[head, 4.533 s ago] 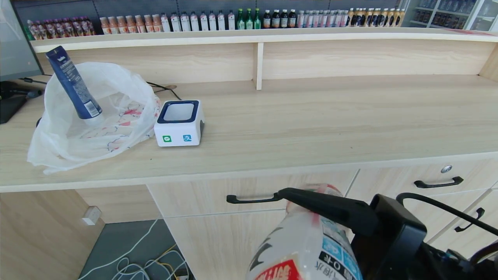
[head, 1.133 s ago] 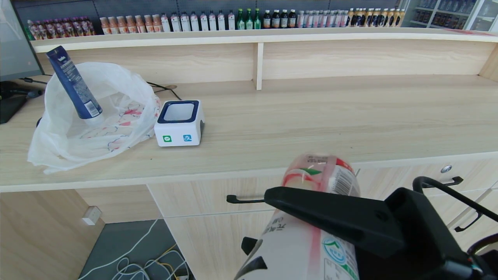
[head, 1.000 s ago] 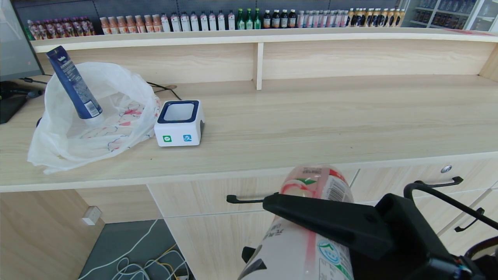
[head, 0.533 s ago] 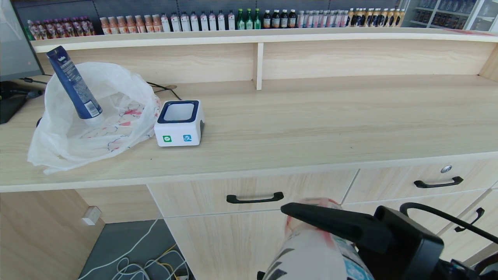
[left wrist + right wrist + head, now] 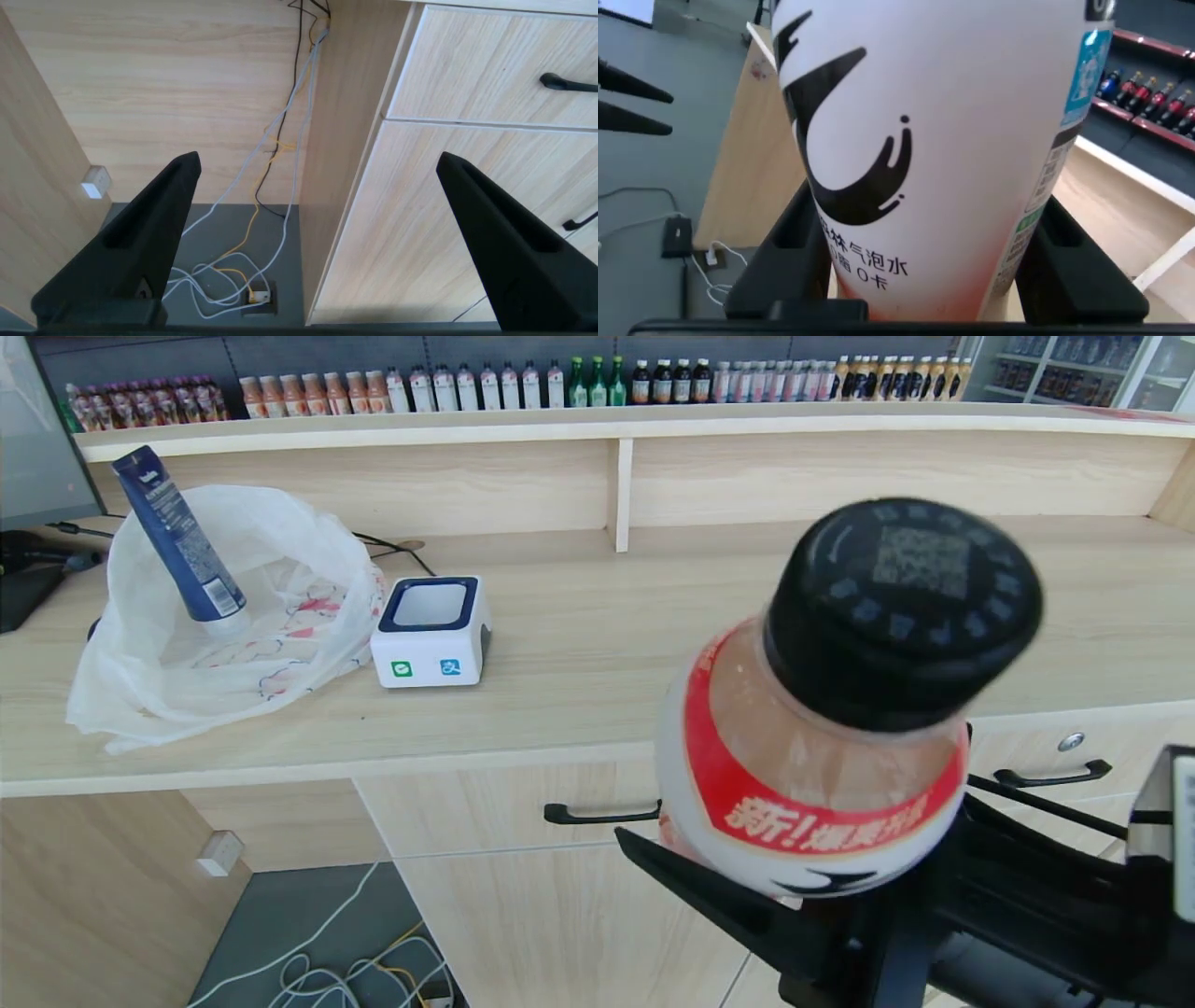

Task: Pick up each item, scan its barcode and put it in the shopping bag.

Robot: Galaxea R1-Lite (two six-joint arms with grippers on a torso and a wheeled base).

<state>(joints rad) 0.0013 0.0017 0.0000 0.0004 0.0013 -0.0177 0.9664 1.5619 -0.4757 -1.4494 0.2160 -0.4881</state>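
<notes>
The long pale-wood bench (image 5: 653, 644) runs across the head view. Toward its left end sits the crumpled white plastic shopping bag (image 5: 289, 607), mouth open.

The big white drink bottle (image 5: 822, 775), with a red band at the shoulder and a black round cap (image 5: 901, 611), is in the air in front of the bench's front edge, cap pointing at the head camera. It is well apart from the bag. The right hand (image 5: 929, 205) is clamped on it: the white body with its black swirl sits tight between the two black fingers (image 5: 789, 252).

The left hand (image 5: 318, 233) hangs low by the drawer fronts (image 5: 486, 65), fingers spread wide.

The white cube scanner (image 5: 431, 630) with its dark blue rim sits just beside the bag. Inside the bag, a dark blue tube (image 5: 177, 537) leans on its pale end.
</notes>
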